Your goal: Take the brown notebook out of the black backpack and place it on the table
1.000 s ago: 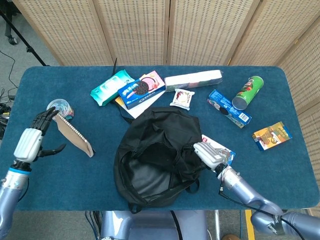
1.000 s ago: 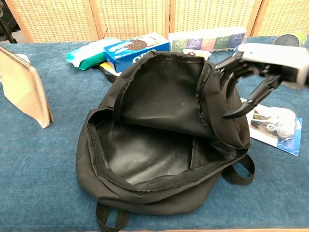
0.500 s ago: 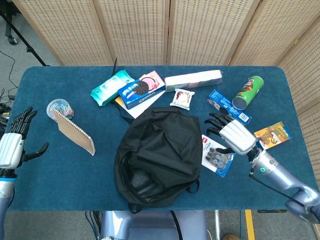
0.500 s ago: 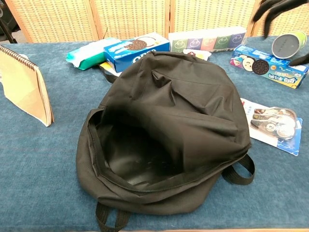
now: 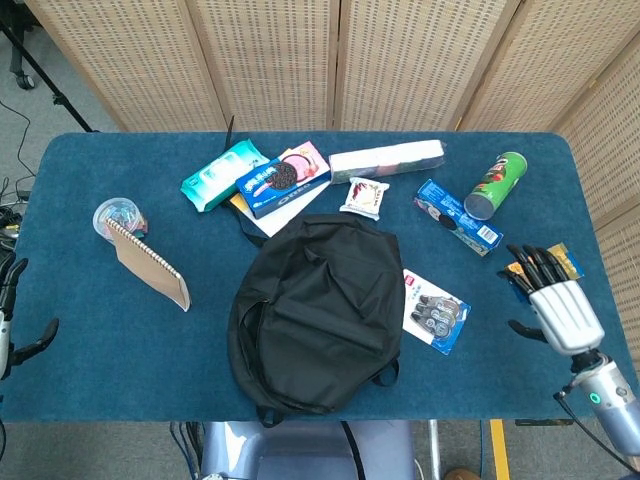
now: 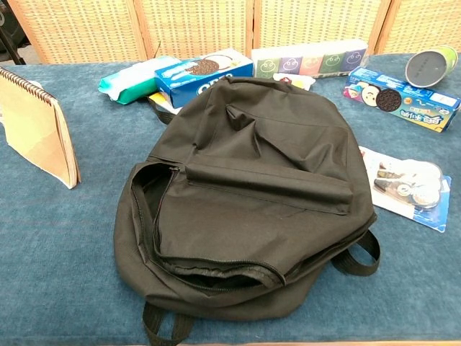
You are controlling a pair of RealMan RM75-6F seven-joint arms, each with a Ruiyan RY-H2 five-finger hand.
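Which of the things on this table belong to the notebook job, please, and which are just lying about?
Job: brown notebook, black backpack, left hand, right hand.

Lying about: green can, cookie box, teal packet, plastic cup, blister pack.

The left hand (image 5: 12,325) is cut off by the head view's left edge, but its dark fingers and part of its white body show, and the hand is open with the thumb sticking out. In the chest view the brown notebook (image 6: 39,130) runs off the left edge and the green can (image 6: 431,65) off the right. The black backpack (image 6: 248,198) hides its own inside and covers part of the white papers (image 5: 280,212) behind it.
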